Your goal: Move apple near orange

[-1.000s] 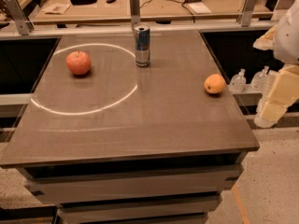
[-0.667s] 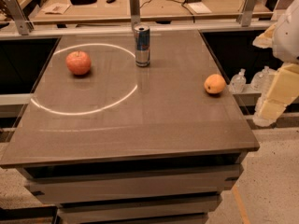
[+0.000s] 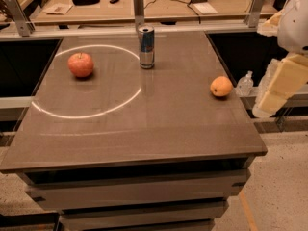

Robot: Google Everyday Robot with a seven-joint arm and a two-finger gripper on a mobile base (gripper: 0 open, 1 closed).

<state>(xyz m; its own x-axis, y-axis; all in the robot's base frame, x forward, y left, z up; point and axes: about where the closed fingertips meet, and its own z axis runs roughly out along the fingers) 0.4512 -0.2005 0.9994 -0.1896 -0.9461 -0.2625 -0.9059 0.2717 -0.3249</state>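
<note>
The red-orange apple (image 3: 80, 64) sits on the brown table (image 3: 144, 129) at the far left, inside a bright ring of light. The smaller yellow-orange orange (image 3: 221, 86) sits near the table's right edge, far from the apple. My gripper (image 3: 280, 84) hangs off the table's right side, just right of the orange, above the floor, as a cream-coloured part below the white arm. It touches neither fruit.
A blue and silver drink can (image 3: 146, 46) stands upright at the back middle of the table, between the two fruits. A clear bottle (image 3: 245, 83) sits just beyond the right edge. A cluttered bench (image 3: 159, 4) runs behind the table.
</note>
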